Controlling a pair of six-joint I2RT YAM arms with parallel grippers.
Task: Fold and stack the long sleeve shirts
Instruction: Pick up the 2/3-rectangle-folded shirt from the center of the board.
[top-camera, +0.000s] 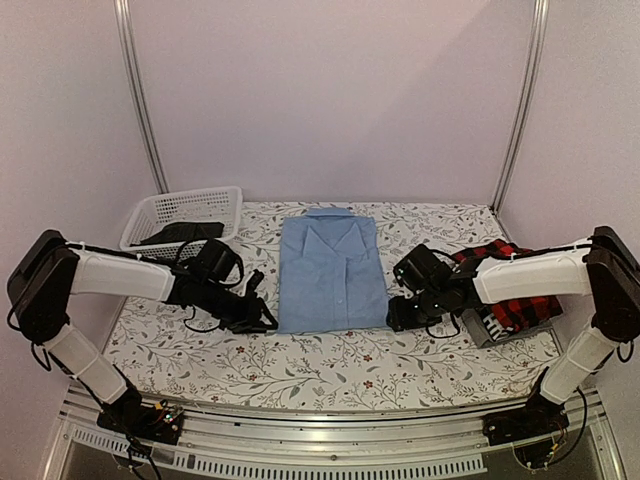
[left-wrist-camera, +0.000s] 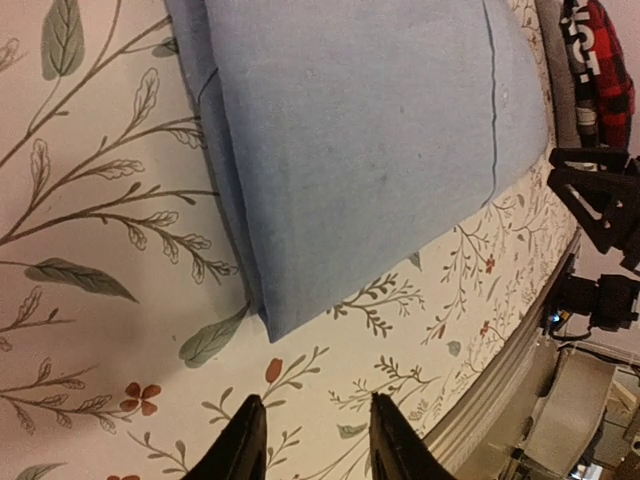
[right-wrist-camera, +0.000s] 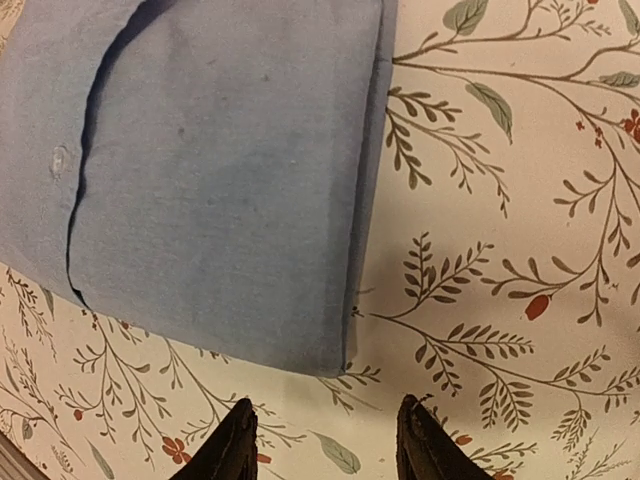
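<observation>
A light blue button-up shirt (top-camera: 331, 272) lies folded into a neat rectangle in the middle of the table, collar at the far end. My left gripper (top-camera: 266, 321) is open and empty just off its near left corner, which shows in the left wrist view (left-wrist-camera: 350, 150). My right gripper (top-camera: 394, 318) is open and empty just off its near right corner (right-wrist-camera: 220, 170). A folded red-and-black plaid shirt (top-camera: 512, 290) with white lettering lies at the right on a grey one; both show in the left wrist view, plaid (left-wrist-camera: 600, 60).
A white lattice basket (top-camera: 183, 217) with dark cloth inside stands at the back left. The table has a floral cover (top-camera: 330, 370). Metal frame posts stand at the back corners. The table's metal front rail runs along the near edge (top-camera: 330, 435).
</observation>
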